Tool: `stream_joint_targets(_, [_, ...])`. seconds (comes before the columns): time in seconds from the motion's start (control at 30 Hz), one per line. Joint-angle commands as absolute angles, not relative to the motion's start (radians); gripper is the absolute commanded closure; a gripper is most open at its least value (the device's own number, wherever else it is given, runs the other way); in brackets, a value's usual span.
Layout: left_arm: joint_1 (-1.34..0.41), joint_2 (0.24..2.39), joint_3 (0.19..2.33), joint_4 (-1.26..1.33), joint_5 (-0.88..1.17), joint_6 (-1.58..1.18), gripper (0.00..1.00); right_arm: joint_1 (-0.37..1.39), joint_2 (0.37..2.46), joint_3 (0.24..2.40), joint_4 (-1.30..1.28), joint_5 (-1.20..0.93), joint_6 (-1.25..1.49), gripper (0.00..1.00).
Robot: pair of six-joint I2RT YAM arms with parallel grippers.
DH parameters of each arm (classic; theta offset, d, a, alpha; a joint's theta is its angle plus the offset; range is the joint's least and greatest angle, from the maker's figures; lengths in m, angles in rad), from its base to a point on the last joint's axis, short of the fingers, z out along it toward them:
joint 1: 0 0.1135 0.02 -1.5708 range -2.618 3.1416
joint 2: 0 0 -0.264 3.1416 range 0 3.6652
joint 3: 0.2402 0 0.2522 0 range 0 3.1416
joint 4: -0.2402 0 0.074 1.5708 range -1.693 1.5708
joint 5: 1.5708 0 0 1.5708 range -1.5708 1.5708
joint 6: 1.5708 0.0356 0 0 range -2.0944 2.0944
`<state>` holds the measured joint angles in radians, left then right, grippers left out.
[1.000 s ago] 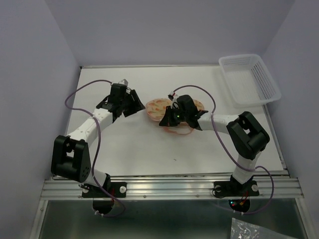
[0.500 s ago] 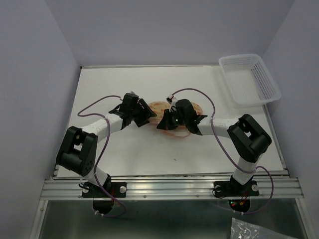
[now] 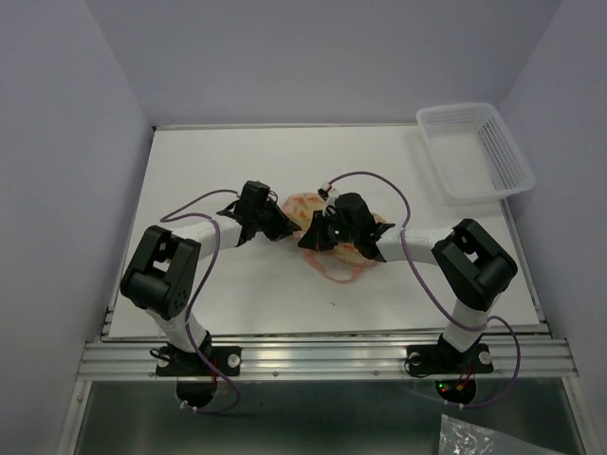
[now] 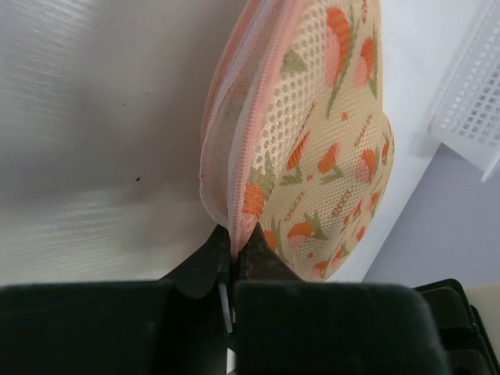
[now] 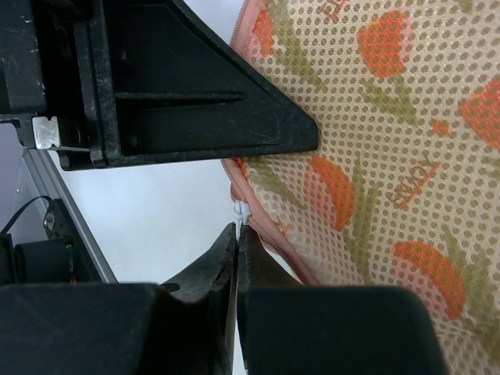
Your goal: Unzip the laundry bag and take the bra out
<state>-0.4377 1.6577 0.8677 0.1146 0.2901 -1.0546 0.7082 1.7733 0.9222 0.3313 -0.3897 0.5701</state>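
Clamping the laundry bag (image 4: 328,148): left fingers (image 4: 200,270) on pink edging (image 4: 238,148), right fingers (image 5: 208,267) on zip pull (image 5: 240,212).

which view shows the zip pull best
Right wrist: the white zip pull sits pinched in the right gripper at the bag's pink edge. Left wrist shows only zip teeth; top view hides it behind the arms.

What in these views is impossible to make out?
Bra: unseen in any view; printed mesh of the laundry bag hides its contents.
Top view: right gripper covers most of the bag.
Left wrist view: zip runs off the top edge; left gripper hides its near end.
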Motion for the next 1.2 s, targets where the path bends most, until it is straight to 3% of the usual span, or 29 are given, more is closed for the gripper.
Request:
stream_joint_targets(0.0, [-0.445, 1.646, 0.882, 0.144, 0.311, -1.057, 1.0, 0.719, 1.72, 0.916, 0.449, -0.368, 0.604, 0.99])
stream_joint_targets(0.37, [-0.381, 1.609, 0.914, 0.095, 0.244, -0.954, 1.0, 0.719, 1.672, 0.893, 0.283, -0.439, 0.594, 0.99])
stream_joint_targets(0.63, [-0.275, 1.571, 0.954, 0.051, 0.229, -0.756, 1.0, 0.628, 1.697, 0.847, 0.276, -0.607, 0.578, 0.99])
stream_joint_targets(1.17, [-0.078, 1.631, 0.931, 0.026, 0.29, -0.686, 1.0, 0.436, 1.58, 0.67, 0.232, -0.608, 0.52, 0.99])
